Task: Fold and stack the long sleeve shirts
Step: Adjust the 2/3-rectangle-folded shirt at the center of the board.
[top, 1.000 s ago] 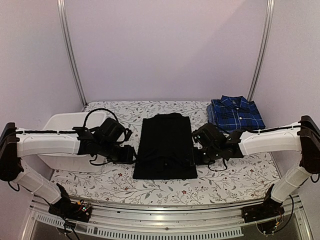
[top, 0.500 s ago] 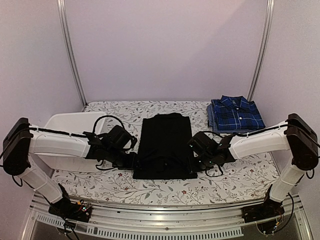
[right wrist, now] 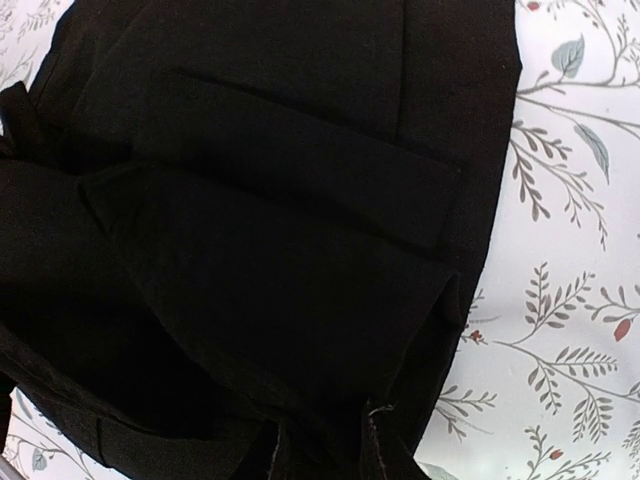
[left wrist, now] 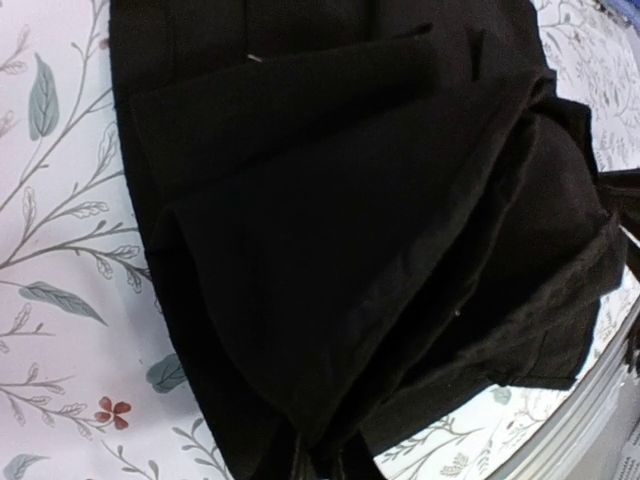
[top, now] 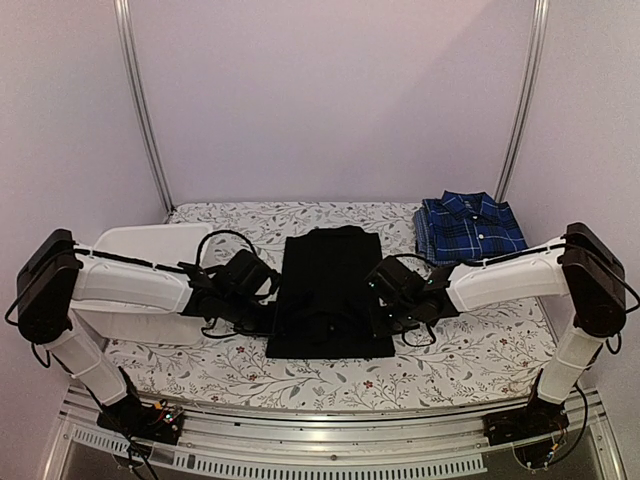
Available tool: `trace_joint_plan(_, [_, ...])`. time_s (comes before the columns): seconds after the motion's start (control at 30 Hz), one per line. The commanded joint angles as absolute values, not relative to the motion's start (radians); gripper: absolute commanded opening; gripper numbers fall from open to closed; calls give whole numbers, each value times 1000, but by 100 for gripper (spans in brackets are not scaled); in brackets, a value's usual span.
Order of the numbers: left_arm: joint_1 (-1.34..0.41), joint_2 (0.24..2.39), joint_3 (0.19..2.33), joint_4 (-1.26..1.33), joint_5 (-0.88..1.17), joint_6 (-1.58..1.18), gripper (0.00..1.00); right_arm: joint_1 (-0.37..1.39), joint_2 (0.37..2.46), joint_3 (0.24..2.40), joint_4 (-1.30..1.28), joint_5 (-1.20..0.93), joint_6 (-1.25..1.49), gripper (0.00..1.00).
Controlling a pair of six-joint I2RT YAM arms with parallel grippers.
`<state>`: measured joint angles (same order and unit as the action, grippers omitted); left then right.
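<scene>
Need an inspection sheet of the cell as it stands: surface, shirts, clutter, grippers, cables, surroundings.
Surface: floral tablecloth, lying flat.
Job's things: black shirt folded into a long panel at centre; plaid shirt folded at the far right corner, apart from it.
Clutter: white basket at the left edge, partly behind the left arm.
Grippers: left gripper and right gripper at the black shirt's side edges towards its near end, each apparently pinching lifted cloth layers.
Cables: black cables loop above both wrists.
Surroundings: pale walls, metal posts, rail along the near edge.
</scene>
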<state>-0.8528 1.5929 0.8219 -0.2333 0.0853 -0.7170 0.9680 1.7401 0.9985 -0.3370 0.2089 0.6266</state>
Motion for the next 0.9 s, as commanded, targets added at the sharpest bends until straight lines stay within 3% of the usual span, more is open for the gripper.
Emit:
trace_joint_plan(0.0, [-861,1599,858,-216,76,-711,1,974,1760,1049,-363,244,622,14])
trace_joint_plan(0.13, [-852,1593,890,-221,81,-710,0,974,1758,1095,-402,270,630,6])
trace_joint_plan(0.43, [-746,1700,1028,-243,141,-717,0,890,1813,1238,-448,277,626,7])
trace_joint_plan(0.57, [-697,1784,1113,-255,138,-707,0,829,1868,1308,-448,257,620,10])
trace_joint_plan(0.63, [-671,1816,1159,-262,137,-702,1,804,1890,1338,-448,252,618,18])
trace_joint_plan(0.77, [-645,1850,1232,-297,125,-676,19,766,1901,1385,-463,249,609,30])
trace_joint_plan(0.87, [-633,1830,1252,-313,115,-660,50,762,1873,1399,-479,264,595,48])
